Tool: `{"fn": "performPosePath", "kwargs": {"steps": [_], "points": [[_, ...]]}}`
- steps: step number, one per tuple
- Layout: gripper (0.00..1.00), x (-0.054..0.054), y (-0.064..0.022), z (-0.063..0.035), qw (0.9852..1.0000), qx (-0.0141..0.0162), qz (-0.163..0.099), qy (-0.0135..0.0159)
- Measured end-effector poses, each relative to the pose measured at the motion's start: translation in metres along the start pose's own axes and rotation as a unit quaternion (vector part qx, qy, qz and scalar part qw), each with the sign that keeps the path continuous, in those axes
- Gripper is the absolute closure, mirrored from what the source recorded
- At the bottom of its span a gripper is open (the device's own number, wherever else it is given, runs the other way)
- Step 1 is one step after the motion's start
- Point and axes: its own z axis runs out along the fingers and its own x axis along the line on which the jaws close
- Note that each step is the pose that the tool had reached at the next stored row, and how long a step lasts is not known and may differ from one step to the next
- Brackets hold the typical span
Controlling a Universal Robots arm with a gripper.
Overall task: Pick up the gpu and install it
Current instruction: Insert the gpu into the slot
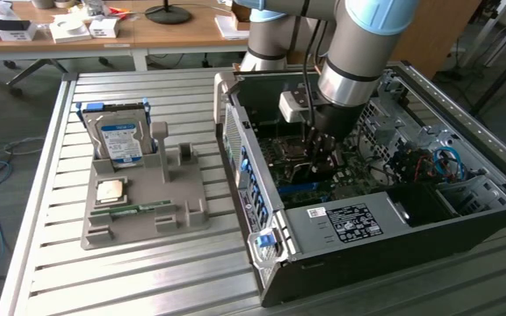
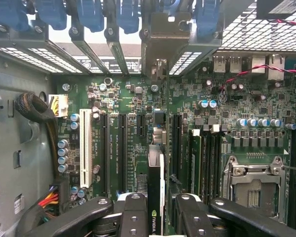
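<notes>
My gripper is down inside the open computer case, over the green motherboard. In the wrist view the black fingers close from both sides on the gpu. It is a thin dark card seen edge-on, with a green logo near the fingers. The card stands upright along an expansion slot and runs toward the rear slot openings. Its pale metal bracket sits at one of those openings. In the exterior view the card is mostly hidden under the gripper.
A grey holder tray on the slatted table carries a hard drive, a CPU chip and a green memory stick. Inside the case are a white slot, the CPU socket and cables.
</notes>
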Motion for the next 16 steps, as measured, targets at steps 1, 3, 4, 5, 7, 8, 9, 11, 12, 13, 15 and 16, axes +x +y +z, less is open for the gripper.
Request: {"fn": "performPosePath", "kwargs": {"steps": [1,3,4,5,7,8,9,11,12,13,15,16], "points": [[0.73,0.0000,0.0003,0.0000,1.0000,0.0000,0.000,0.0000],[0.73,0.0000,0.0005,0.0000,1.0000,0.0000,0.000,0.0000],[0.73,0.0000,0.0006,0.0001,1.0000,0.0000,0.000,0.0000],[0.73,0.0001,0.0005,0.0003,1.0000,0.0000,0.000,0.0000],[0.73,0.0001,0.0005,0.0011,1.0000,0.0004,0.000,0.0000],[0.73,0.0001,0.0005,0.0014,1.0000,0.0005,0.000,0.0000],[0.73,0.0001,0.0005,0.0016,1.0000,0.0006,0.000,0.0001],[0.73,0.0001,0.0005,0.0020,1.0000,0.0008,0.000,0.0001],[0.73,0.0001,0.0005,0.0020,1.0000,0.0008,0.000,0.0001],[0.73,0.0001,0.0005,0.0022,1.0000,0.0008,0.000,0.0000],[0.73,0.0001,0.0006,0.0031,1.0000,0.0009,0.000,-0.0001],[0.73,0.0001,0.0006,0.0031,1.0000,0.0008,0.000,0.0001]]}}
